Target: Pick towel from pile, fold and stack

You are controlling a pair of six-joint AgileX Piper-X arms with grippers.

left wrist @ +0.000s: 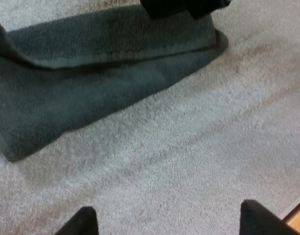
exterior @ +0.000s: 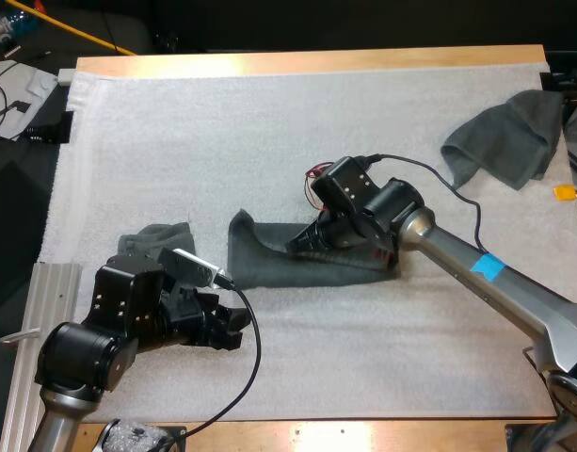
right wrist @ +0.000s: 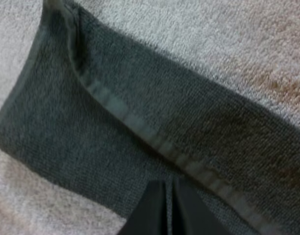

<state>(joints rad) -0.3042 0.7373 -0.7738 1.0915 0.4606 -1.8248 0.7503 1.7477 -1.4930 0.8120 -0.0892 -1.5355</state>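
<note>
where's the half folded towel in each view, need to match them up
High view: towel mid-mat, under the right hand.
Left wrist view: towel beyond the open left hand, right hand at its far edge.
Right wrist view: towel directly beneath the right hand.
Shared landmark: the towel's pale hem.

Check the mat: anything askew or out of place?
The middle towel is folded askew: its top layer's hem runs diagonally over the lower layer, and the end toward the left gripper curls up. A second towel sits bunched beside that arm. Nothing spilled or damaged.
</note>
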